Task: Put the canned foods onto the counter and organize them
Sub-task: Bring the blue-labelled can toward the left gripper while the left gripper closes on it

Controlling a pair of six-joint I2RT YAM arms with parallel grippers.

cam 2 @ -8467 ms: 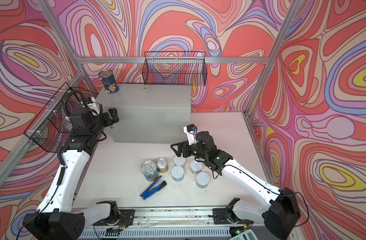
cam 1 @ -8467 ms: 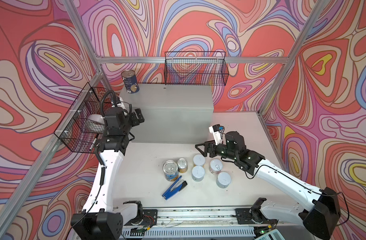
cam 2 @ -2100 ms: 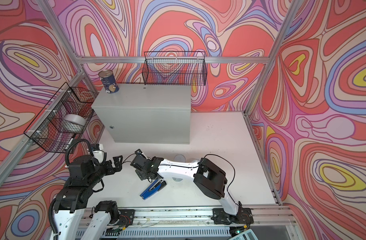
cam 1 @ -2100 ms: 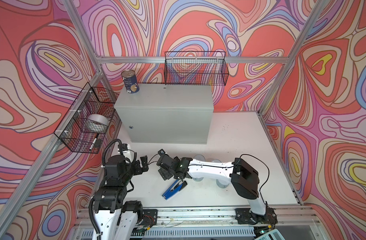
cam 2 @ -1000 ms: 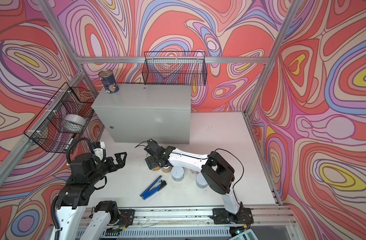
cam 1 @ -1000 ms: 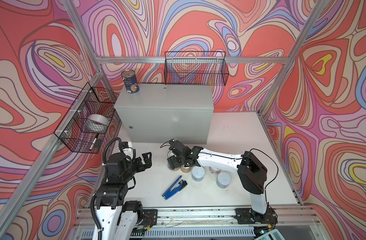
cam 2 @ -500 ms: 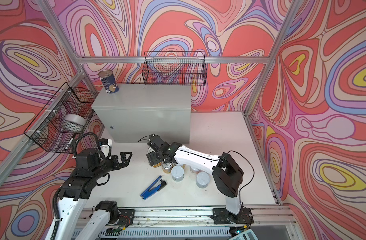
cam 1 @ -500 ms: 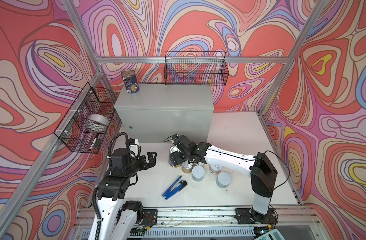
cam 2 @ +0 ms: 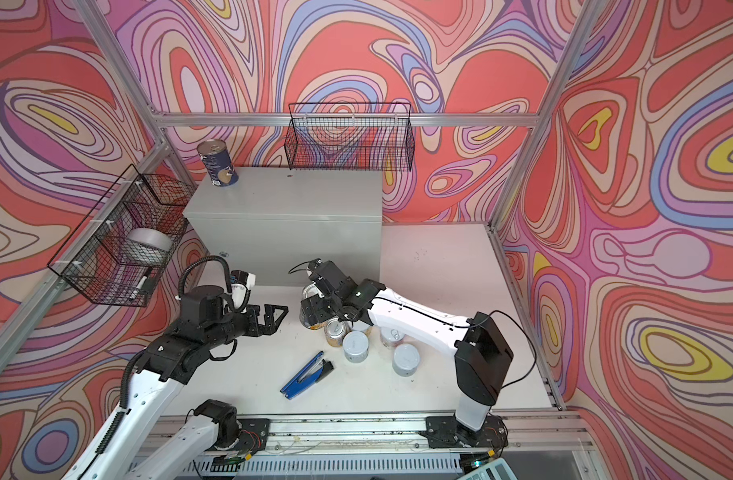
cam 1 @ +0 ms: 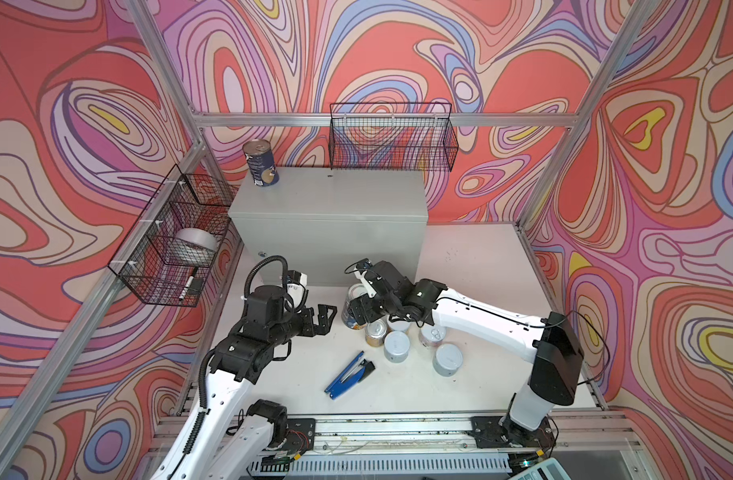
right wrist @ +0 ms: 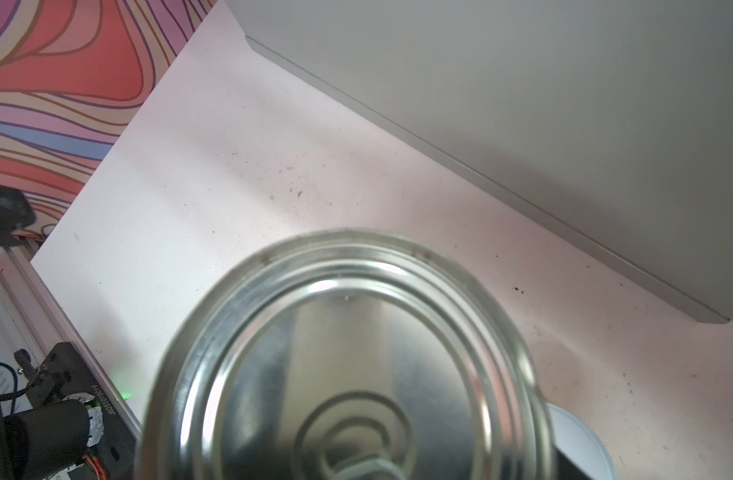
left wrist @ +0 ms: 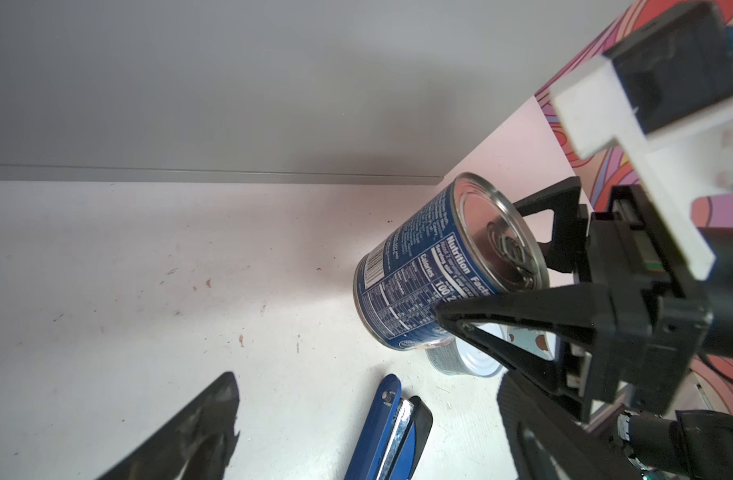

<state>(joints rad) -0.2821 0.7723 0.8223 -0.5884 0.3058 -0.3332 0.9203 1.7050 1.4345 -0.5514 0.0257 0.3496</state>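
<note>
Swirl-patterned walls close in a white tabletop [cam 1: 473, 266]. At the left a wire basket [cam 1: 169, 249] holds a tape roll [cam 1: 194, 245]. Next comes the counter [cam 1: 335, 195], with one blue can [cam 1: 261, 164] upright on its back-left corner.

The second blue can [left wrist: 414, 282] hangs tilted in front of the counter, its base apparently clear of the table. The likely trouble starts there. The clamp sits high on a smooth wall, so a fast swing could let the can twist or slip. It would then drop onto the small orange can [cam 1: 375, 334] and the white-lidded cans [cam 1: 396, 347] just beneath it, scattering them toward the stapler [cam 1: 350, 374]. The counter's front edge is close too, and a low lift could clip it. The two arms could also bump, since they are near each other.

The left gripper [cam 1: 324, 319] hovers just beside that can with its jaws spread fully wide, empty and touching nothing. The right gripper [cam 1: 365, 309] is clamped across the tilted can at nearly full spread, one finger [left wrist: 523, 307] on each side.
</note>
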